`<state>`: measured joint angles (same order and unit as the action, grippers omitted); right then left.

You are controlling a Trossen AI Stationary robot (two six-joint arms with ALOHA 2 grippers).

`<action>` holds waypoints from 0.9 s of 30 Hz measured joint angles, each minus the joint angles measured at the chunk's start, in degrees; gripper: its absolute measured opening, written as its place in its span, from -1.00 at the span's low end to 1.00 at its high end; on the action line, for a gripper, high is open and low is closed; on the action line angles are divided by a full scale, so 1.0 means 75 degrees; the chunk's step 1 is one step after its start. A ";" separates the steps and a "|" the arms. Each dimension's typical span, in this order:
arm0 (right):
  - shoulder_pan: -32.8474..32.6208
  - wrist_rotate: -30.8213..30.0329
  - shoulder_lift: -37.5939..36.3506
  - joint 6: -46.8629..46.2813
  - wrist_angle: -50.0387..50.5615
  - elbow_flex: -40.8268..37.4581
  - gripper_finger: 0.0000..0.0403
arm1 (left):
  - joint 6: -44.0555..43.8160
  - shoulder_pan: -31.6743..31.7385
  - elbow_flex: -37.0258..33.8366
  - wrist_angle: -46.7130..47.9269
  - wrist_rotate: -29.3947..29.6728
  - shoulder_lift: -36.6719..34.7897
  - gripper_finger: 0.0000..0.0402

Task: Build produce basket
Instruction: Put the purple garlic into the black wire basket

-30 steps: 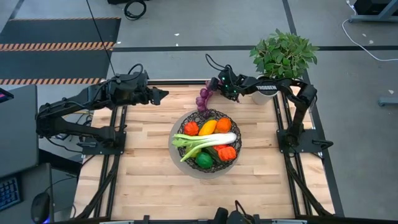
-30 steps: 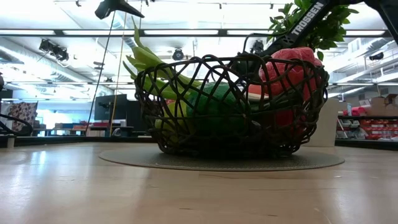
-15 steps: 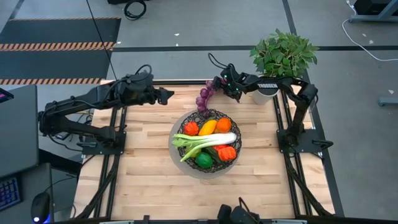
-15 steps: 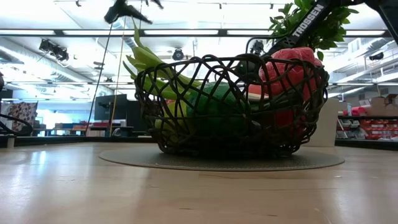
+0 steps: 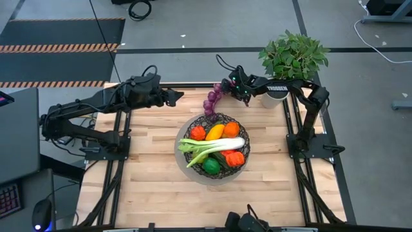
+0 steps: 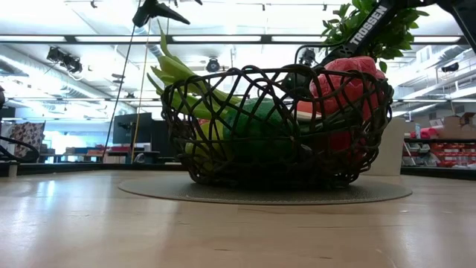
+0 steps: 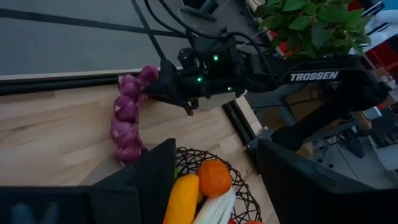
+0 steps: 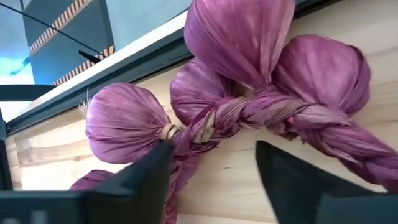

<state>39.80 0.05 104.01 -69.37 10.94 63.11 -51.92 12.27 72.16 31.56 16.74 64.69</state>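
The dark mesh basket [image 5: 212, 118] stands mid-table, also in the low view [image 6: 275, 126], and holds a leek [image 5: 209, 148], peppers, a yellow piece and a green piece. The purple onion bunch [image 5: 211, 102] lies on the wood by the table's far edge, its near end beside the basket's far rim. My right gripper [image 5: 224, 86] is open at the bunch's far end; the bunch fills its wrist view [image 8: 242, 93]. My left gripper [image 5: 175, 96] is open and empty, in the air left of the bunch, looking at the bunch [image 7: 127, 112]. My right gripper's fingers [image 8: 155, 174] stand apart at the bunch's braided stem [image 8: 217, 121], and part of the bunch and wood show between them. I cannot tell whether a fingertip touches the stem.
A leafy potted plant [image 5: 293, 58] stands at the table's far right corner, behind my right arm. Bare wood lies left, right and near side of the basket [image 5: 141, 167].
My left gripper has gone toward the table's right edge, nearer the onion bunch. The bunch and the basket have stayed where they were.
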 joint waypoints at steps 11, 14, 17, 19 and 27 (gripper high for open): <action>-0.0001 0.0392 0.0000 0.0401 -0.0128 0.0003 -0.74 | -0.0055 0.0000 0.0000 -0.0004 -0.0001 -0.0003 0.15; -0.0032 0.0955 0.0000 0.0735 -0.0572 0.0003 -0.92 | -0.0048 0.0000 0.0000 -0.0004 -0.0001 -0.0003 0.15; -0.0099 0.1614 0.0000 0.0933 -0.1131 0.0003 -0.96 | 0.0003 0.0003 -0.0003 -0.0004 -0.0001 -0.0002 0.15; -0.0148 0.2029 0.0000 0.0880 -0.1482 0.0003 -0.93 | 0.0005 0.0003 -0.0003 -0.0006 -0.0001 0.0017 0.15; -0.0522 0.3118 -0.0115 0.0613 -0.2540 0.0003 -0.97 | 0.0074 0.0003 -0.0006 -0.0004 -0.0001 0.0026 0.15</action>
<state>35.88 23.44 103.14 -64.77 -8.10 63.13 -51.37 12.29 72.12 31.53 16.73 64.88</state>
